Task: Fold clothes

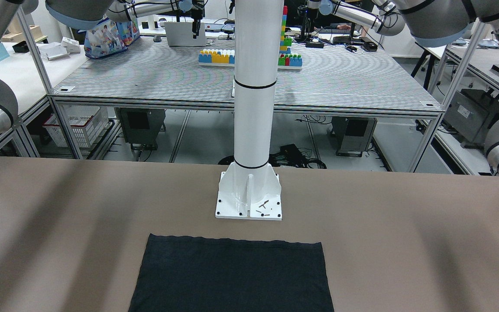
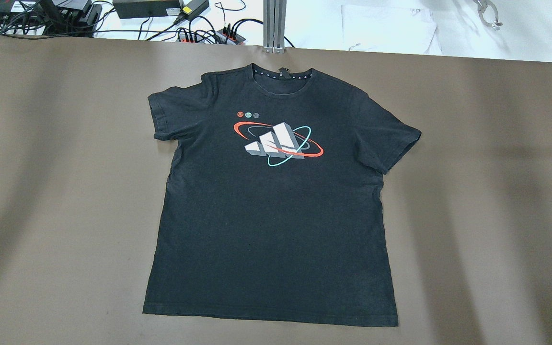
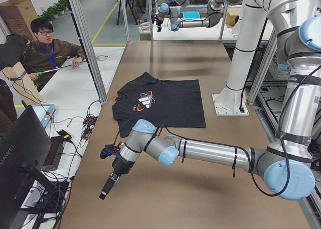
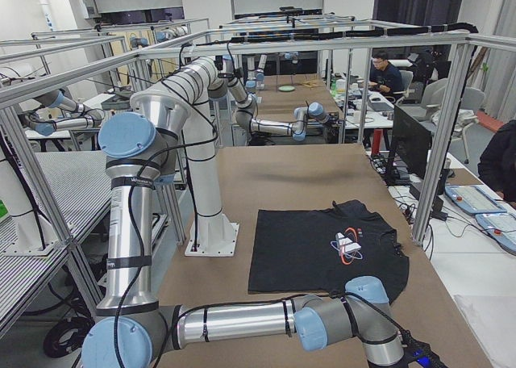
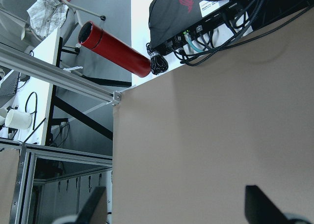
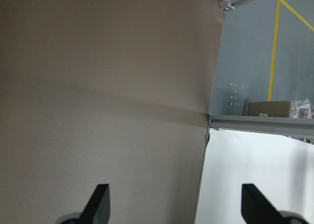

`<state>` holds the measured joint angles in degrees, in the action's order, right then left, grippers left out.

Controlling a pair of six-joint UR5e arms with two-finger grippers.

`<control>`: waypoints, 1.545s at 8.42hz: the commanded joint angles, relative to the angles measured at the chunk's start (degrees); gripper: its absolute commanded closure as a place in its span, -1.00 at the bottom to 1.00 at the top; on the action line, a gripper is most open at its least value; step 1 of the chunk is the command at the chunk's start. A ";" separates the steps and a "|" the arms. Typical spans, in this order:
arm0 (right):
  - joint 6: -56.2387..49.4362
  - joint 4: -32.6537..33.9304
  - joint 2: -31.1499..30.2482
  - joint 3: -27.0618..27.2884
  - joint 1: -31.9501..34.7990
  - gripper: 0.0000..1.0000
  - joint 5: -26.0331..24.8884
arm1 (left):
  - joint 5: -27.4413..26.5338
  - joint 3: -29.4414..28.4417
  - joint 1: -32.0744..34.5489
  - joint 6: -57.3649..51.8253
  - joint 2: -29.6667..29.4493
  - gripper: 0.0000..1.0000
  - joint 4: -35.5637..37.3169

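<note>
The clothes (image 2: 271, 215) are a single black T-shirt lying flat and face up in the middle of the brown table, with a red, teal and white print on the chest. Its collar points away from the robot, and its hem (image 1: 232, 240) lies just in front of the white post's base plate (image 1: 249, 208). My left gripper (image 5: 179, 207) is open and empty over bare table near the left end, well clear of the clothes (image 3: 165, 103). My right gripper (image 6: 176, 204) is open too, over bare table by the right end's edge.
A red bottle (image 5: 115, 49), a black electronics box and cables lie just past the table's left far corner. A person (image 3: 50, 53) sits at a side table there. A white surface (image 6: 255, 184) adjoins the right end. The left arm (image 3: 200, 151) stretches low across the table.
</note>
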<state>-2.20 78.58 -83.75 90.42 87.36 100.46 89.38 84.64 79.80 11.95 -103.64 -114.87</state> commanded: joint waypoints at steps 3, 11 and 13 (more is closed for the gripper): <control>0.00 -0.01 -0.18 0.29 0.00 -0.89 0.00 | -0.44 0.09 0.09 0.10 -0.33 -1.00 0.17; -0.09 0.78 -0.63 3.19 -0.08 -0.89 0.88 | -1.50 1.58 -0.08 -0.96 1.69 -1.00 -0.09; -0.09 0.78 -0.36 3.27 -0.08 -0.89 0.96 | -1.14 2.54 -0.35 -0.96 1.34 -1.00 0.00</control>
<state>-2.28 79.33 -84.25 93.44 87.30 101.29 87.66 86.21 79.64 11.09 -102.14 -114.90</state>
